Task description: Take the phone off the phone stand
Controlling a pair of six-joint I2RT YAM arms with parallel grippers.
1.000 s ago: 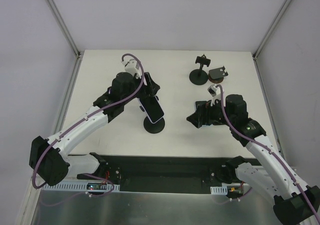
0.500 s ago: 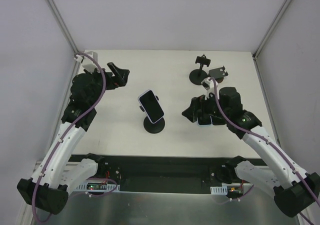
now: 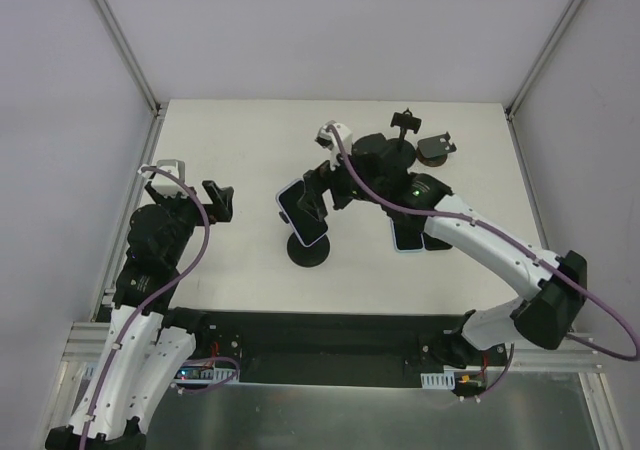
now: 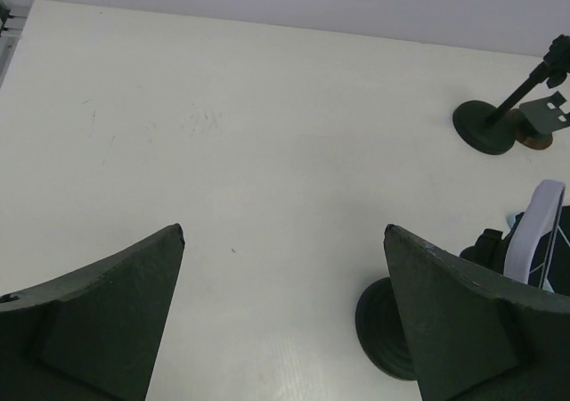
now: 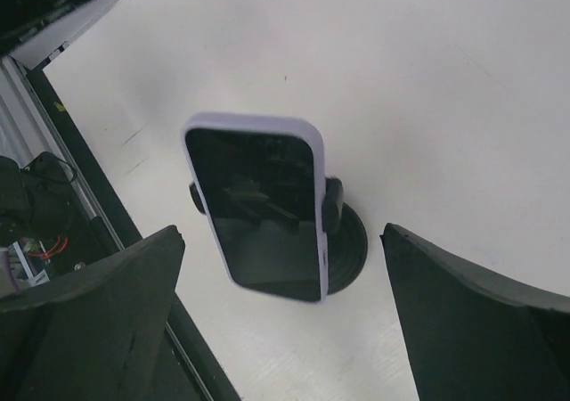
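From the top external camera, the phone (image 3: 303,213) still sits tilted in the phone stand (image 3: 310,253) near the middle of the white table (image 3: 230,140), so the removal is not yet done. My right gripper (image 3: 315,196) reaches across from the right and hangs just beside the phone's upper end with its fingers spread wide; I cannot tell from here whether it touches. My left gripper (image 3: 215,202) is well apart at the left side of the table, fingers wide and holding nothing. A second phone (image 3: 408,238) lies flat under my right forearm, and two empty stands (image 3: 398,150) wait at the far right. In the left wrist camera, my left gripper (image 4: 283,233) frames only bare table, fingers far apart; the phone (image 4: 543,232) shows edge-on at the right border above its round stand base (image 4: 378,325). In the right wrist camera, my right gripper (image 5: 283,232) looks at a slant on the phone (image 5: 258,205), dark screen facing it in a lavender case, clamped on the black stand (image 5: 349,245). Both fingers (image 5: 98,321) stand wide on either side, clear of the case. I judge that the grasp and the lift are still to come.
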